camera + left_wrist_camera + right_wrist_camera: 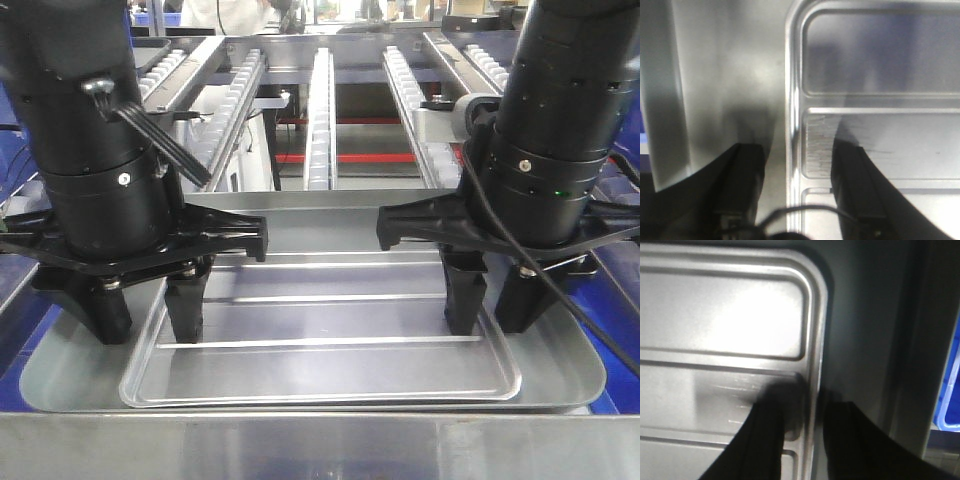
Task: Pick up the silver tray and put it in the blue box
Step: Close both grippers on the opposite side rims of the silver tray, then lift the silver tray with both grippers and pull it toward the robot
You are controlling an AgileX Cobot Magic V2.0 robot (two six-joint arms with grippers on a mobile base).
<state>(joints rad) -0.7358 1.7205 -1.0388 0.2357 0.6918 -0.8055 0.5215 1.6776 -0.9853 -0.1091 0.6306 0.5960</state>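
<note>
Silver tray (330, 330) lies in grey pan (60, 385), not lifted. Left pincer (147, 325) open, straddling tray rim. Right pincer (492, 315) straddles opposite rim, grip unclear. Lift and transfer into blue box (949, 390) remain.

Grey pan (565, 380) (dull), silver tray (330, 320) inside

Dull grey pan (575, 375), roller conveyor rails (320, 120) behind it, red bar (350, 158) beyond

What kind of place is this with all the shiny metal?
Probably a factory or warehouse line: roller conveyor tracks run behind, a silver tray sits in a grey pan, and a blue box shows at the side.
</note>
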